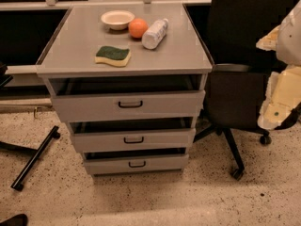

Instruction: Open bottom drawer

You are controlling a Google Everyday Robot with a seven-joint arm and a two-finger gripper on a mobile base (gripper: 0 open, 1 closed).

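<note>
The bottom drawer (136, 164) is the lowest and narrowest-looking of three grey fronts on a grey metal cabinet (124, 69), with a small black loop handle (137, 164) at its centre. A dark gap shows above its front, as above the other two drawers. A white and cream part of my arm (282, 86) shows at the right edge, well to the right of the cabinet and above drawer level. My gripper is in view, and nothing touches the drawer.
On the cabinet top lie a white bowl (117, 19), an orange (138, 28), a lying white bottle (154, 33) and a green-yellow sponge (113, 55). A black office chair (235, 84) stands close on the right. A black chair leg (35, 157) lies on the speckled floor at left.
</note>
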